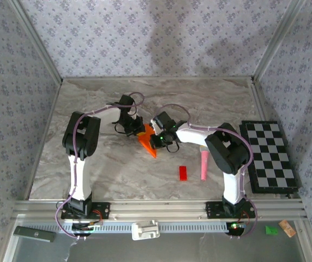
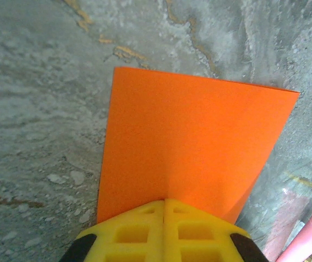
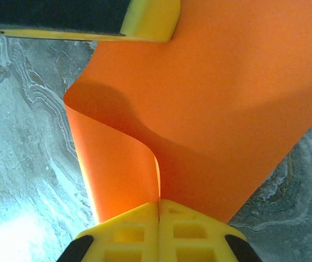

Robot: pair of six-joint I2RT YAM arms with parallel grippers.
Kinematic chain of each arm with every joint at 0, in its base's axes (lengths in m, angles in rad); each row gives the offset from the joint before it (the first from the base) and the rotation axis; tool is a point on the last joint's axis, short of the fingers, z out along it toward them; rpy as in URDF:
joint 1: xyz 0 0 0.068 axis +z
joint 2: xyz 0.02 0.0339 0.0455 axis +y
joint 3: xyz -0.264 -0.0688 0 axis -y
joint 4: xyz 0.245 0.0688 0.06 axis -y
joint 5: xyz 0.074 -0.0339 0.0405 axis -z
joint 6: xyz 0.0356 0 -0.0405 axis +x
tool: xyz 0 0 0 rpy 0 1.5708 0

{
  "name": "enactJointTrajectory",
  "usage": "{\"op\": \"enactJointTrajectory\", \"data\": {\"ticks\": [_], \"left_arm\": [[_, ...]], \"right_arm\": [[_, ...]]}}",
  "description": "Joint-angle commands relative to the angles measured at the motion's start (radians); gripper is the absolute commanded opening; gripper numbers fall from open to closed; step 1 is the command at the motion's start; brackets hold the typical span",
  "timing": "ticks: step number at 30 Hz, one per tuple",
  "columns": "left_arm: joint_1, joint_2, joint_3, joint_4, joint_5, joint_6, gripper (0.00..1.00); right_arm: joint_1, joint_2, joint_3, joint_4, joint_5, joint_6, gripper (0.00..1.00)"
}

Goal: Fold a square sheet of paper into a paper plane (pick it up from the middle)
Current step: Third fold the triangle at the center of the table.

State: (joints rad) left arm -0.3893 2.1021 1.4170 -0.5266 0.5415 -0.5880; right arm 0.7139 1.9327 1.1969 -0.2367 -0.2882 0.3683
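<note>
Left gripper [image 2: 163, 203] and right gripper [image 3: 159, 204], arms angled inward, pinch the orange paper [image 2: 194, 136].

The left arm [image 1: 78, 174] and right arm [image 1: 231, 188] are white tubes with bulky black joint housings. A lilac cable [image 1: 74, 125] loops along each, back from the claw. The left claw [image 2: 163, 203] and right claw [image 3: 159, 204] have bright yellow fingers [image 2: 131, 232] moulded with square pockets, with black corners behind.
</note>
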Motion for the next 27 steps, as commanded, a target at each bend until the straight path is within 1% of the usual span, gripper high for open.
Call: {"op": "enactJointTrajectory", "data": {"ticks": [1, 13, 27], "left_arm": [[-0.02, 0.049, -0.02, -0.047, -0.064, -0.007, 0.0], [-0.019, 0.049, -0.017, -0.048, -0.061, -0.007, 0.0], [-0.016, 0.053, -0.015, -0.05, -0.063, -0.004, 0.0]], "right_arm": [[0.005, -0.01, 0.004, -0.036, -0.005, 0.017, 0.0], [0.006, 0.015, 0.021, -0.066, 0.017, 0.016, 0.0], [0.009, -0.013, 0.036, -0.085, 0.044, 0.004, 0.0]]}}
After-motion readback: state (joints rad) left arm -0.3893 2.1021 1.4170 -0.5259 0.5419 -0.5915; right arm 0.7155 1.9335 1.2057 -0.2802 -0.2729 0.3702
